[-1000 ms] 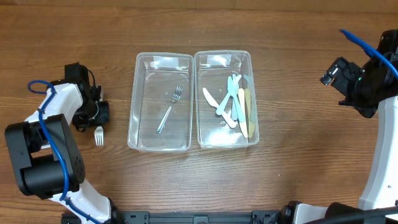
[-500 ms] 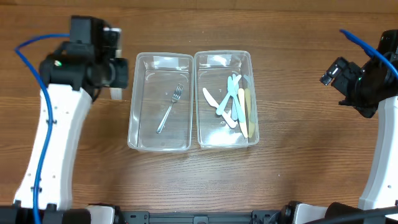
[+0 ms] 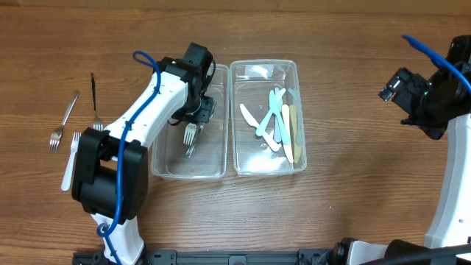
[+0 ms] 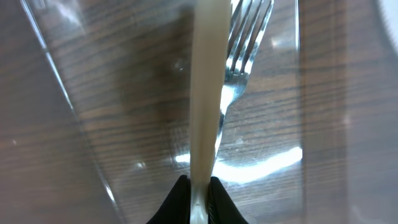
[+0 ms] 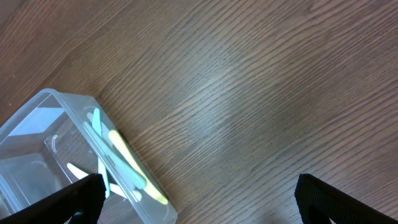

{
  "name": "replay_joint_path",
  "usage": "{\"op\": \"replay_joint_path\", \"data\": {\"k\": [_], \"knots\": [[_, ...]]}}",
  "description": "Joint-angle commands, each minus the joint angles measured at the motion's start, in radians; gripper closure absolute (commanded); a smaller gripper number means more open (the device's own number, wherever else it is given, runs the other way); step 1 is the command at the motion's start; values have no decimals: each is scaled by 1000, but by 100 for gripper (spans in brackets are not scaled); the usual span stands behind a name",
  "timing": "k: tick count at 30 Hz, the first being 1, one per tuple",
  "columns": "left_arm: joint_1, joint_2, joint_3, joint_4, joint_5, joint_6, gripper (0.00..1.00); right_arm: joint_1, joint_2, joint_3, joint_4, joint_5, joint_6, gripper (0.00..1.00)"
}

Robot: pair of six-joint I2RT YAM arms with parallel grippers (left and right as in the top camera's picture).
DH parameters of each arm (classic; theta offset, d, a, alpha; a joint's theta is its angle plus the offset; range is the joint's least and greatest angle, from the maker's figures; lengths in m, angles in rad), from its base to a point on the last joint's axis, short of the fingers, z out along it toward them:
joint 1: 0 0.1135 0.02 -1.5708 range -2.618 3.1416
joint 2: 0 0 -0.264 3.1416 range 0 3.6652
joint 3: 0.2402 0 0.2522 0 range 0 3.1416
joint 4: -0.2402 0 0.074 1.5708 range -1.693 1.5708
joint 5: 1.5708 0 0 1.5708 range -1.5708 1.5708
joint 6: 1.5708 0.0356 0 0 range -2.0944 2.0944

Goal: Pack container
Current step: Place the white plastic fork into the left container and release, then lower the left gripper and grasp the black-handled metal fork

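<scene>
My left gripper (image 3: 193, 121) is shut on the handle of a cream plastic fork (image 3: 190, 134) and holds it inside the clear left container (image 3: 157, 158). In the left wrist view the jaws (image 4: 199, 186) pinch the cream fork (image 4: 208, 93) above a metal fork (image 4: 245, 56) lying on the container floor. The clear right container (image 3: 265, 65) holds several pastel plastic knives (image 3: 278, 121). My right gripper (image 3: 395, 87) is open and empty over bare wood to the right of it; its wrist view (image 5: 199, 199) shows that container's corner (image 5: 56, 118).
On the table's left lie a metal fork (image 3: 63, 120), a black-handled fork (image 3: 94, 103) and a white plastic utensil (image 3: 71, 158). The two containers stand side by side, touching, at the table's middle.
My left arm has swung from the table's left side to over the left container, carrying the cream fork. The right arm has not moved.
</scene>
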State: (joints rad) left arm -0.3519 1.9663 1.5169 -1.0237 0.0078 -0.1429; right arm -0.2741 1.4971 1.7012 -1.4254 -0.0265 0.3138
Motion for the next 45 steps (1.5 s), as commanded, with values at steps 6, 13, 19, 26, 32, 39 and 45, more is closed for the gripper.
{"op": "replay_joint_path", "data": {"k": [6, 13, 19, 26, 32, 39, 45], "knots": [[2, -27, 168, -139, 0, -7, 63, 5, -2, 0, 2, -2, -7, 0], [132, -259, 360, -284, -86, -15, 0, 5, -2, 0, 2, -2, -7, 0], [510, -360, 355, -363, -60, 0, 0, 5, -2, 0, 2, -2, -7, 0], [769, -346, 77, -124, 75, 104, 0, 5, -2, 0, 2, -2, -7, 0], [763, -226, -108, 49, 98, 185, 0, 5, -2, 0, 1, -2, -7, 0], [740, -41, -108, 122, 122, 224, 0, 5, -2, 0, 2, -2, -7, 0], [683, 21, -108, 162, 62, 226, 0, 5, -2, 0, 2, -2, -7, 0]]}}
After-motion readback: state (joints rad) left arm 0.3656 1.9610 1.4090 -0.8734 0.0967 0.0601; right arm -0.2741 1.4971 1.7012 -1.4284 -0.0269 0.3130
